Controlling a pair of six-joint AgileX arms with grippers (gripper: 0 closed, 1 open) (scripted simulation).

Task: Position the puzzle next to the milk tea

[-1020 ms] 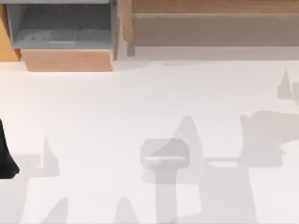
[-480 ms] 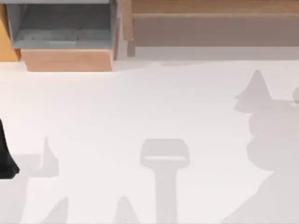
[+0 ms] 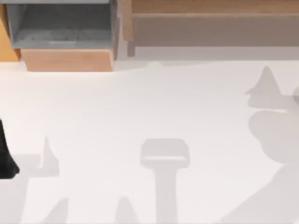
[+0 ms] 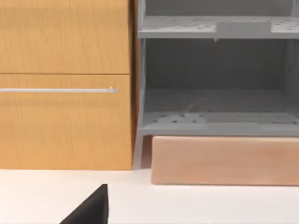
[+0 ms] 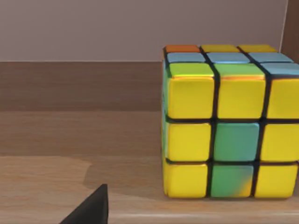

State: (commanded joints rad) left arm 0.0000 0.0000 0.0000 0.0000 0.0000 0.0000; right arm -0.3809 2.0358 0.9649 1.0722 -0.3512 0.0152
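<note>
The puzzle is a twist cube, mostly yellow with green, teal and orange tiles and dark grid lines. It stands upright on a wooden shelf board in the right wrist view, close in front of that camera. A dark corner of my right gripper shows at the edge of that view, short of the cube and apart from it. My left arm sits parked at the table's left edge, and a dark corner of its gripper shows above the white table. The milk tea is out of view.
A grey open shelf unit on a light wooden base stands at the back left, beside an orange-wood cabinet with a bar handle. A long wooden shelf runs along the back right. Arm shadows lie on the white table.
The right arm's shadow on the table has slid to the right and toward the back. The left arm has not moved.
</note>
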